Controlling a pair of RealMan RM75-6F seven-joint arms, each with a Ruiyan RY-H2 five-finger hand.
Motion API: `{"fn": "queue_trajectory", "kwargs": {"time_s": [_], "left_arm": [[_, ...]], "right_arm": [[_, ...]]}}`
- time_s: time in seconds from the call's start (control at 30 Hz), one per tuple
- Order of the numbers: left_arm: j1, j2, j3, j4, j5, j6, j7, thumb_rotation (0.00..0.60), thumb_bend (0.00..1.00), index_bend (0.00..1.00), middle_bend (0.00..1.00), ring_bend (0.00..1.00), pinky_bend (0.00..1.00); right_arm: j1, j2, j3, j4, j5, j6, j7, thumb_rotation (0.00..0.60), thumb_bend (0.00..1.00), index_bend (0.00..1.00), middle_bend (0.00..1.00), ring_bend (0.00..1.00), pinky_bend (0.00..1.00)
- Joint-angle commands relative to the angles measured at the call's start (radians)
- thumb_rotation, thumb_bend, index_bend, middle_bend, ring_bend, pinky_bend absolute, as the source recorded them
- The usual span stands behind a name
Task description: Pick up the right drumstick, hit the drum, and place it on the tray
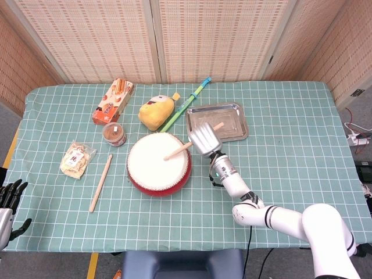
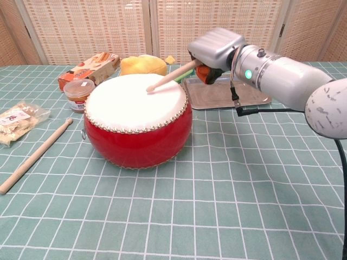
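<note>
Pale wood is seen along the drumstick (image 2: pixel 169 76), whose rounded tip is laid on the drum (image 2: pixel 135 116)'s white skin. Its butt is clasped by the right hand (image 2: pixel 216 47), held beside the tray (image 1: pixel 233 127).

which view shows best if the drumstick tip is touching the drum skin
The chest view. Its low side angle shows the drumstick tip down at the drum skin, gripped by the right hand. The head view looks straight down, so the stick just overlaps the white skin and any gap is hidden.
</note>
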Motion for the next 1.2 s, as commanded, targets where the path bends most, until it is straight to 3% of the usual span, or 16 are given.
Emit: {"fn": "queue_trajectory", "kwargs": {"time_s": [0.03,0.3,0.63,0.93,1.2], "left_arm": [[0.000,0.001,-0.001,0.000,-0.001,0.000,0.000,0.600,0.22,0.00,0.00,0.00,0.00],[-0.001,0.004,-0.003,-0.005,0.002,0.003,0.001,0.600,0.22,0.00,0.00,0.00,0.00],[-0.001,0.002,-0.002,-0.003,-0.001,-0.001,0.002,0.600,0.22,0.00,0.00,0.00,0.00],[0.003,-0.001,-0.002,0.005,-0.012,-0.005,-0.006,0.600,0.22,0.00,0.00,0.00,0.00],[0.003,0.000,-0.003,-0.003,-0.015,-0.007,0.005,0.600,0.22,0.00,0.00,0.00,0.00]], "right_arm": [[-0.001,-0.006,0.013,-0.004,-0.012,0.021,0.027,0.600,0.87,1.00,1.00,1.00,1.00],[-0.006,0.023,0.069,-0.053,-0.068,0.080,0.139,0.600,0.87,1.00,1.00,1.00,1.00],[-0.006,-0.002,-0.004,0.007,0.019,-0.023,-0.015,0.600,0.87,1.00,1.00,1.00,1.00],[-0.059,0.063,0.091,-0.032,0.062,-0.002,0.188,0.600,0.87,1.00,1.00,1.00,1.00],[-0.091,0.023,0.056,0.159,0.113,-0.160,0.318,0.600,0.87,1.00,1.00,1.00,1.00]]}}
